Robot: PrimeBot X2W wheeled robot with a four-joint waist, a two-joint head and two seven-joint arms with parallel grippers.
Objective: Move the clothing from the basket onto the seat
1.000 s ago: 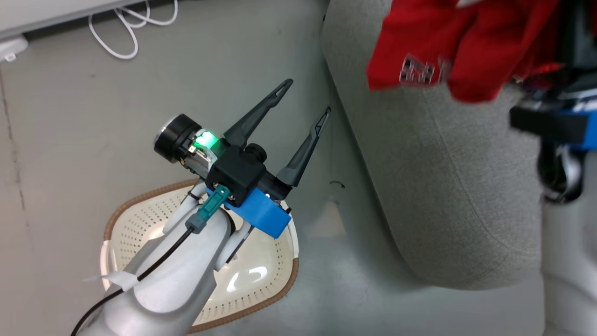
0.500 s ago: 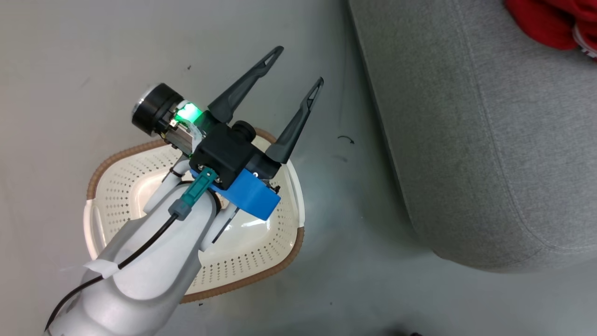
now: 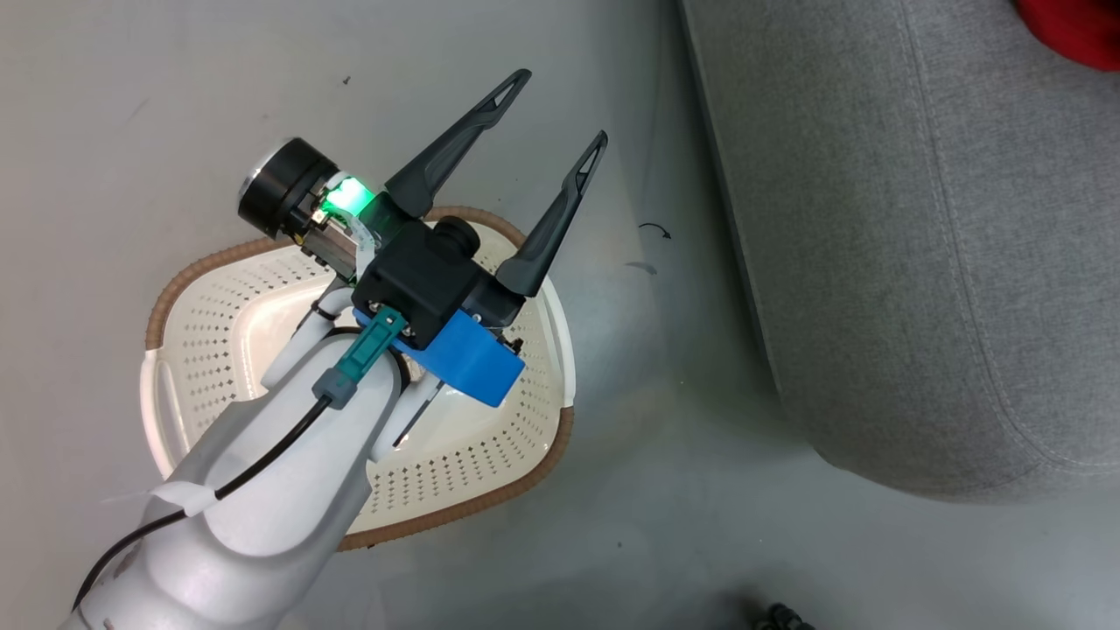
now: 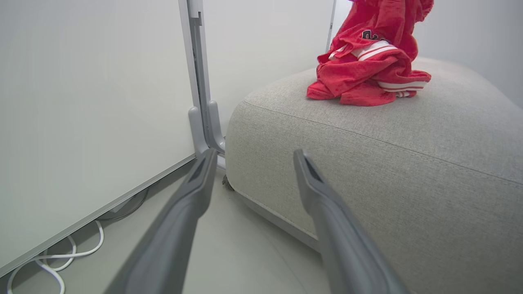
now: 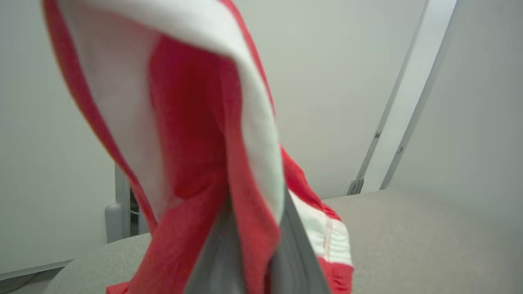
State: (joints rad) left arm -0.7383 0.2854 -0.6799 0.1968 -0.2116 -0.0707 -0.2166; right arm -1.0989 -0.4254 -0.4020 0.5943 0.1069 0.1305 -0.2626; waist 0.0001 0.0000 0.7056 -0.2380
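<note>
Grey seat (image 4: 367, 171) is bearing the red clothing (image 4: 363, 77) heap, its top being pinched up by the clenched right gripper (image 5: 255, 232); releasing low, then lifting straight, should be avoiding snags. Meanwhile the left gripper (image 3: 563, 105) is hanging splayed over the basket (image 3: 179, 293).

As head cam swung, basket (image 3: 490, 455) shows fuller, clothing (image 3: 1081, 26) just at corner.

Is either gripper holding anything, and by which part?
The right gripper is shut on the clothing, pinching a fold by its white-trimmed edge. The left gripper is open, holding nothing.
</note>
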